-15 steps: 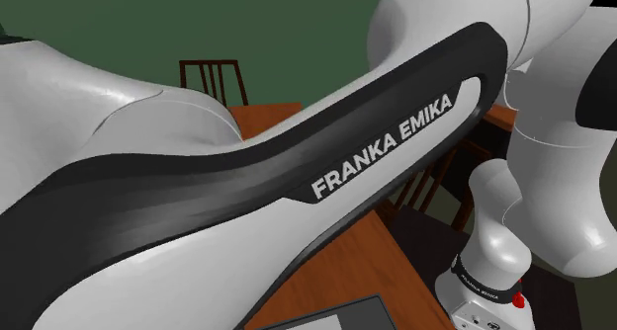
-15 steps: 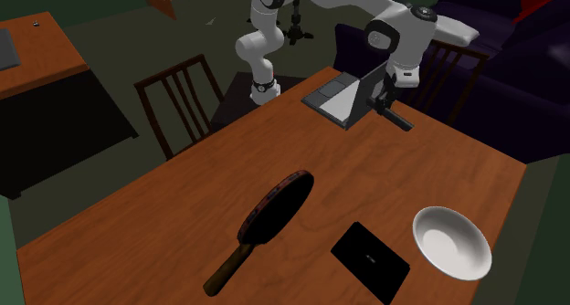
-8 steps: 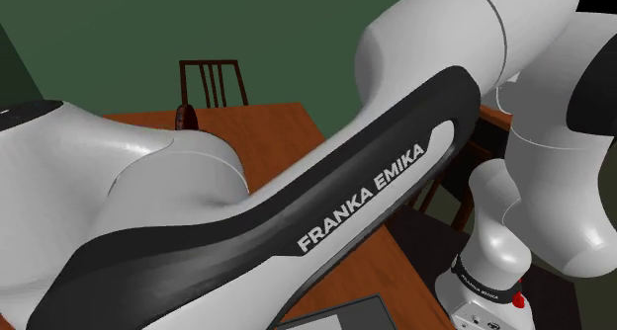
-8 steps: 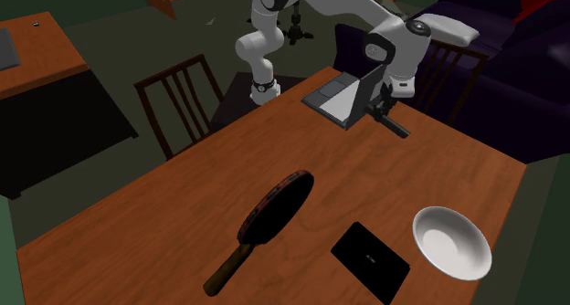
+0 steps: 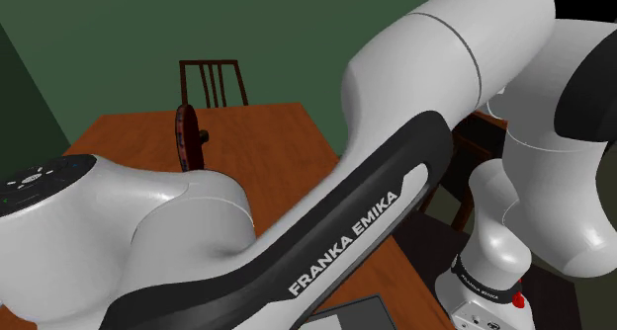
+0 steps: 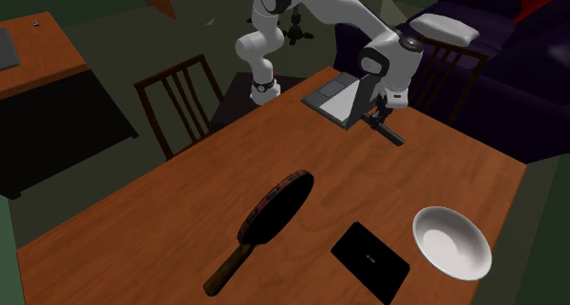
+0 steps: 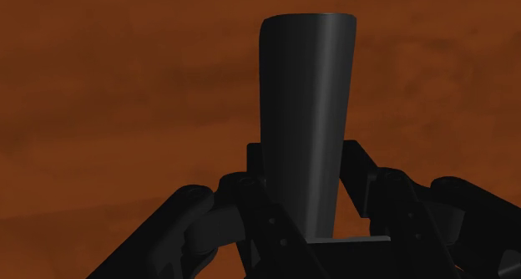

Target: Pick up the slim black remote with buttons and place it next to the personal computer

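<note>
From the left of the second exterior view we see a chair at the wooden table, then a dark paddle lying on it. Further right the laptop stands open. Just beside it the gripper is clamped on the slim black remote (low over the tabletop; we cannot tell if it touches). A white bowl sits far right.

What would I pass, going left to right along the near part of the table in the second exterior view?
Dark reddish-brown paddle with a wooden handle → flat black rectangular slab → round white bowl.
</note>
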